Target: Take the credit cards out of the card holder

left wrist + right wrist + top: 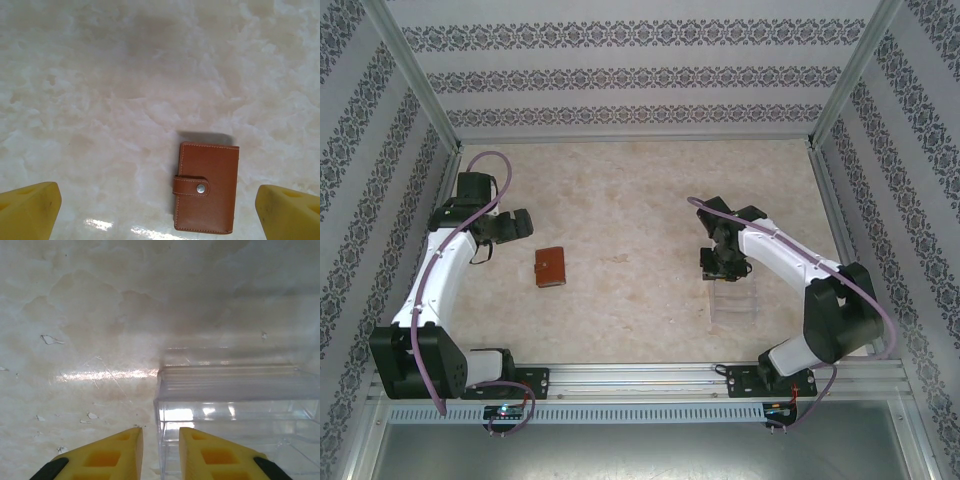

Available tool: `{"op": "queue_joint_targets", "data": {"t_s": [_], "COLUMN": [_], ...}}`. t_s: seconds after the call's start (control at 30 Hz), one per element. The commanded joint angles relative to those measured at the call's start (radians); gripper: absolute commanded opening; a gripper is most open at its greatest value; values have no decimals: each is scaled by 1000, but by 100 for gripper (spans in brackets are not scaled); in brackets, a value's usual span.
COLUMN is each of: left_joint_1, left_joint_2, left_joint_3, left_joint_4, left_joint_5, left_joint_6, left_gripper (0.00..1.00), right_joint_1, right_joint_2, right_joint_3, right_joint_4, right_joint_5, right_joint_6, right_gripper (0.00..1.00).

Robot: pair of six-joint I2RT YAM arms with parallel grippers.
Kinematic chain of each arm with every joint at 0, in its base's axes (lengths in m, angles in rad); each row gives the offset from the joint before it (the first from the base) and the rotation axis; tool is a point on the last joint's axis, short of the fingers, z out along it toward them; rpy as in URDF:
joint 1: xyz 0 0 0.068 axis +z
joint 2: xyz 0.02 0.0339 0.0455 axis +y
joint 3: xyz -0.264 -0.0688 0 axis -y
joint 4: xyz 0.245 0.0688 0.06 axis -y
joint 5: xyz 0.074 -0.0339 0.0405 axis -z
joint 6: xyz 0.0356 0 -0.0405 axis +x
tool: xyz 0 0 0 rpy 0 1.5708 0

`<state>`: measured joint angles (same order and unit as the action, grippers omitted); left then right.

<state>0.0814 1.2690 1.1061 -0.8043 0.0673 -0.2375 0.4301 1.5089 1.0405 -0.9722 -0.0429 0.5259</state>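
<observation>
Card holder lies strapped shut before the wide-open left gripper, well apart from the narrow-set right gripper at a clear box; unsnapping it likely comes next.

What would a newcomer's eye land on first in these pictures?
The reddish-brown card holder lies snapped shut, alone on the pale table left of centre, near the wide-open left gripper. On the right, the close-set yellow fingers of the right gripper straddle a wall of a clear plastic box.

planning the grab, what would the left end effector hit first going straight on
Probably the wallet, closed on the table, right of centre between the left end effector's open jaws; depth unclear.
</observation>
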Motion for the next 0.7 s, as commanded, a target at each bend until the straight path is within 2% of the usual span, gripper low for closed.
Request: {"op": "queue_joint_targets", "data": {"t_s": [0.0, 0.33, 0.67], "left_joint_1": [17, 20, 20], "left_joint_2": [-24, -22, -23], "left_joint_3": [-8, -7, -6], "left_joint_4": [-19, -24, -24], "left_joint_5": [-12, -18, -19], "left_joint_6": [24, 27, 28], "left_gripper": [100, 100, 100], "right_joint_1": [10, 13, 15], "right_joint_2": [19, 51, 79], "right_joint_3": [9, 0, -8], "right_joint_4": [7, 42, 48], "right_joint_5": [7, 2, 13], "right_joint_6": [12, 9, 5], "right_gripper": [25, 21, 12]}}
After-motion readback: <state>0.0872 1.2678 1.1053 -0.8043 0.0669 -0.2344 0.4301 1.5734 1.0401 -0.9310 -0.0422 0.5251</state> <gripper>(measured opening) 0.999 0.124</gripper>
